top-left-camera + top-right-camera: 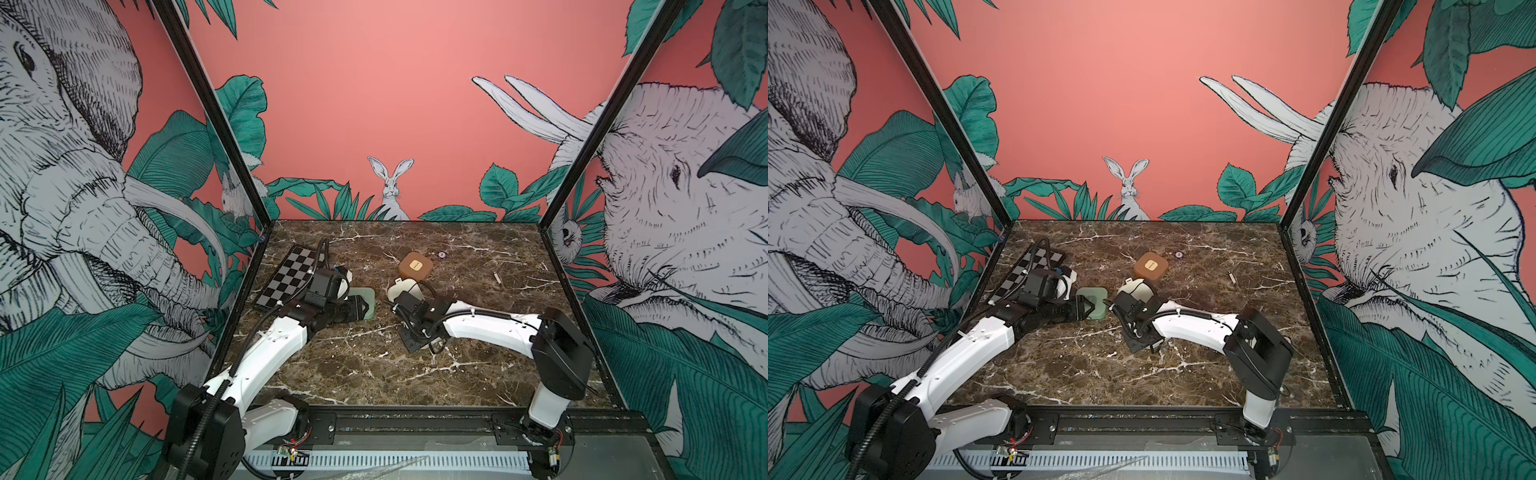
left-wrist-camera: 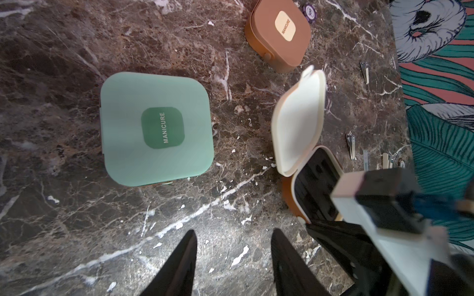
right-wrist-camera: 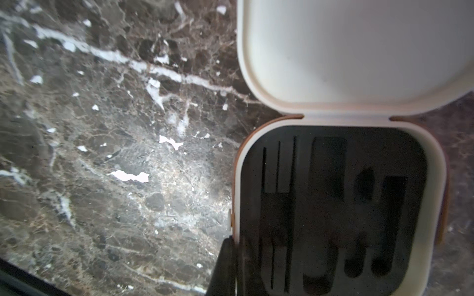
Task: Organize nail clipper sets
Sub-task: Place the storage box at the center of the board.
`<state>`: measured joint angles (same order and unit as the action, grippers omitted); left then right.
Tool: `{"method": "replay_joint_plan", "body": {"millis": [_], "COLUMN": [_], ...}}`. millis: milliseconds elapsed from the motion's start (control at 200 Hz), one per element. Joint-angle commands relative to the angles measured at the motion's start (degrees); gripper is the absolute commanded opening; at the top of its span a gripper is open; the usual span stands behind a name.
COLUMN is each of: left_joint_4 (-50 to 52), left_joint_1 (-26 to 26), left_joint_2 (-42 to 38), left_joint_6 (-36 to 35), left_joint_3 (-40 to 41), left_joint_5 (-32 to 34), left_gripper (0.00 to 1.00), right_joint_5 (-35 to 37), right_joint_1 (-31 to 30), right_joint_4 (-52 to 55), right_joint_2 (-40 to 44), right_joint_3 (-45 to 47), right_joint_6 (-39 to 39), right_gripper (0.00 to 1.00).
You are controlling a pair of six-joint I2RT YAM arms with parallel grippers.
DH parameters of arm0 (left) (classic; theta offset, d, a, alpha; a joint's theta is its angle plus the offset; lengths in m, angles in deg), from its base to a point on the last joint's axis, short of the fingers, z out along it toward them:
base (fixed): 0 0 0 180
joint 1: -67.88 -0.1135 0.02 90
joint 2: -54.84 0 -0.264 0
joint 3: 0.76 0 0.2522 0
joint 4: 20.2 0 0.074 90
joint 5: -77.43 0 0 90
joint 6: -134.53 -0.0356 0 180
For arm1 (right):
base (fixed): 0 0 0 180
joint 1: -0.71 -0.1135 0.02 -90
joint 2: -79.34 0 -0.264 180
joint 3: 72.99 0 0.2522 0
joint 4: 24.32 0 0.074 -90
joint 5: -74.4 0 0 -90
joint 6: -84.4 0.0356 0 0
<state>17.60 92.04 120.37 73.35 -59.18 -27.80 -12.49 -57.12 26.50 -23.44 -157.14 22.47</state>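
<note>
The mint green case (image 2: 156, 128) lies closed on the marble, seen in both top views (image 1: 366, 300) (image 1: 1096, 300). My left gripper (image 2: 232, 233) hovers open just short of it, with bare marble between its fingers. The brown case (image 1: 415, 264) (image 2: 279, 33) sits closed farther back. The cream case (image 3: 238, 179) stands open, its lid (image 2: 297, 120) raised and its black insert (image 3: 333, 205) empty. My right gripper (image 3: 234, 239) is shut on the cream case's side wall. Small metal tools (image 2: 350, 147) lie loose beyond the cream case, and one (image 1: 496, 277) shows in both top views.
A black-and-grey checkerboard (image 1: 291, 274) lies at the back left under my left arm. A small purple chip (image 1: 441, 254) sits behind the brown case. Black frame posts and printed walls close the table (image 1: 374, 374) on three sides.
</note>
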Motion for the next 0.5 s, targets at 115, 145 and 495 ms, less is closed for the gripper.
{"method": "replay_joint_plan", "body": {"millis": [115,145,495], "left_joint_4": [-0.4,-0.4,-3.8], "left_joint_1": [-0.3,-0.3,1.6], "left_joint_2": [-1.5,-1.4,5.7], "left_joint_6": [0.3,0.1,-4.3], "left_joint_3": [1.0,0.9,-5.7], "left_joint_5": [-0.6,-0.6,-0.9], "left_gripper": [0.50,0.51,0.52], "right_joint_5": [1.9,2.5,11.0], "right_joint_1": [-1.5,-1.5,12.0], "right_joint_4": [-0.8,-0.7,14.2], "right_joint_2": [-0.6,0.7,22.3], "right_joint_3": [0.1,0.0,7.0], "right_joint_6": [0.6,1.1,14.7], "right_gripper": [0.31,0.38,0.48]}}
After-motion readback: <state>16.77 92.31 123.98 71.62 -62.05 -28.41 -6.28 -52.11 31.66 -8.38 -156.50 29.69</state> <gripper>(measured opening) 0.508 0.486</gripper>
